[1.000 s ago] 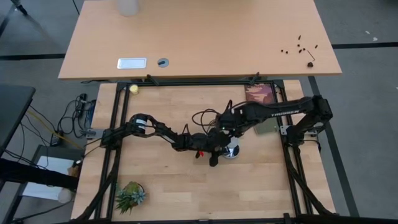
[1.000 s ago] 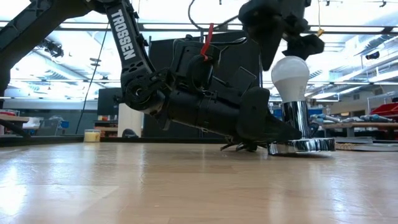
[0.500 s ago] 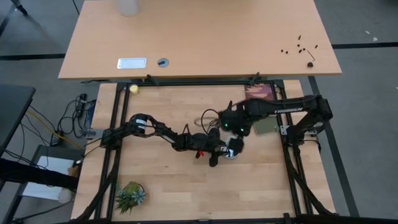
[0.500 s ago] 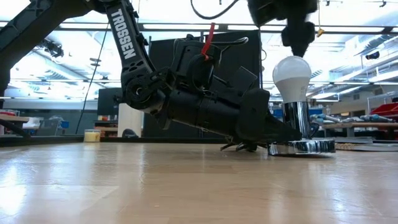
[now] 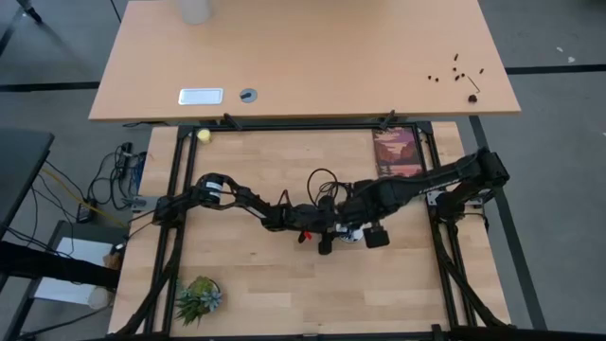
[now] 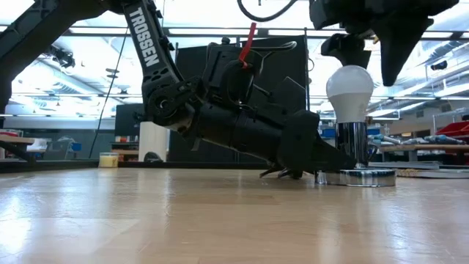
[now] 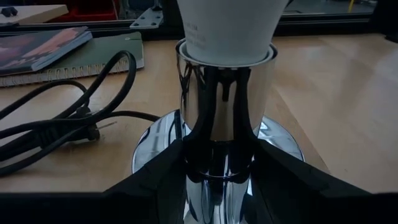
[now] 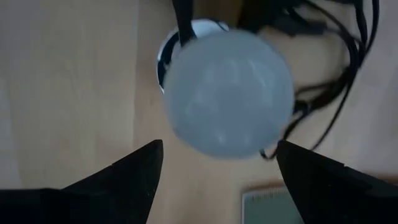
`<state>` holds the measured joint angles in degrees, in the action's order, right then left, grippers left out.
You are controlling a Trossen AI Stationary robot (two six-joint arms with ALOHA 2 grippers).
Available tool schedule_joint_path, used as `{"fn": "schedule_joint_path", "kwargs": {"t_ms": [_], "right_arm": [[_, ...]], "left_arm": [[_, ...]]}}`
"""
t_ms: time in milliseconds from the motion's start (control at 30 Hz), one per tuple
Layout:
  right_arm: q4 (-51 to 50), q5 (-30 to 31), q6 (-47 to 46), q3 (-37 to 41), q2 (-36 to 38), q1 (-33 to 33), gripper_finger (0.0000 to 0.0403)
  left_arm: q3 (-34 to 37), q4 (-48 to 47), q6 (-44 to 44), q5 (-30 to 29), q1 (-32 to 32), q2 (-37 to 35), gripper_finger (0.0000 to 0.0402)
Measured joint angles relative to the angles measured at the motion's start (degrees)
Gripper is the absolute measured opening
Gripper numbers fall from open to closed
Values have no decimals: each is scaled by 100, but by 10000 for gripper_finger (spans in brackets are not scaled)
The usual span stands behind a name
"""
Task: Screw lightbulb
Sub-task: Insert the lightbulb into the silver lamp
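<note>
Left end effector lay low on the surface, its fingers clamped on the chrome socket stem, bracing it above the round base. The lightbulb stood upright in that socket, just right of the left arm. Right end effector hung straight above the bulb, fingers spread wide on both sides, nothing held.

Judged step: regrasp for another turn. To do it well: lower centred over the dome, close evenly at the widest part, twist about the vertical axis, left hold keeping the socket from spinning; an off-centre pinch could tip the bulb or cross the thread.

Low view gave the gap between right fingers and bulb top; high view hid the bulb under the arms. Left wrist view showed the black cord beside the base; right wrist view showed centring only
</note>
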<state>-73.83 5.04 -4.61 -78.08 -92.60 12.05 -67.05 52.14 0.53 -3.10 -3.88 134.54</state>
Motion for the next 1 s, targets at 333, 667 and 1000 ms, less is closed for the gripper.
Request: {"fn": "schedule_joint_path", "kwargs": {"t_ms": [333,667,1000], "right_arm": [[762,183,1000,397,-11,20,323],[1691,129,1861,754,-13,18,322],[1814,77,1108,937,-13,-29,272]], "left_arm": [[3,7,53,-25,2,6,194],[5,13,60,-27,2,7,194],[9,35,56,-29,2,9,194]]}}
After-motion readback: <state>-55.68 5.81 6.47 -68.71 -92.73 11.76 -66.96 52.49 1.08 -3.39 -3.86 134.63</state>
